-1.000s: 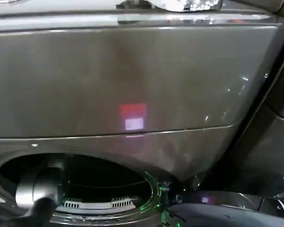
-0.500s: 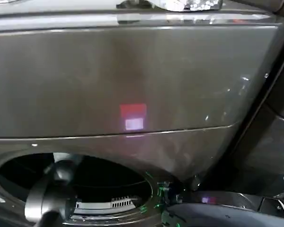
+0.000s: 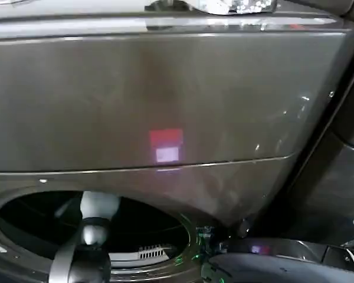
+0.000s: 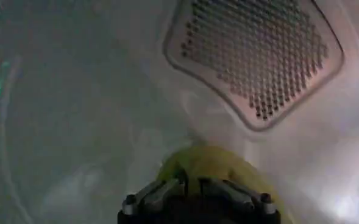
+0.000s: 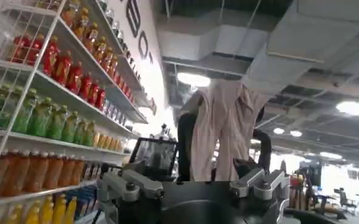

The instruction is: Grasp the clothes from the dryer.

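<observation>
The dryer (image 3: 165, 100) is a bronze-grey front-loader with its round porthole (image 3: 23, 215) low on the left in the head view. My left arm (image 3: 85, 247) reaches through the porthole into the steel drum (image 4: 75, 109). Inside, the yellow-green clothes (image 4: 219, 161) lie on the drum wall, bunched between the tips of my left gripper (image 4: 191, 181), which is shut on them. My right gripper (image 5: 191, 182) is held away from the machine, open with nothing between its fingers.
A perforated vent plate (image 4: 258, 55) sits on the drum's back wall beyond the cloth. The dryer's open door (image 3: 277, 259) lies low on the right by a green-lit latch (image 3: 197, 239). The right wrist view faces shelves of bottled drinks (image 5: 51, 79) and a standing person.
My left arm has shifted rightward across the porthole and its wrist has turned more upright. The dryer and its door have not moved.
</observation>
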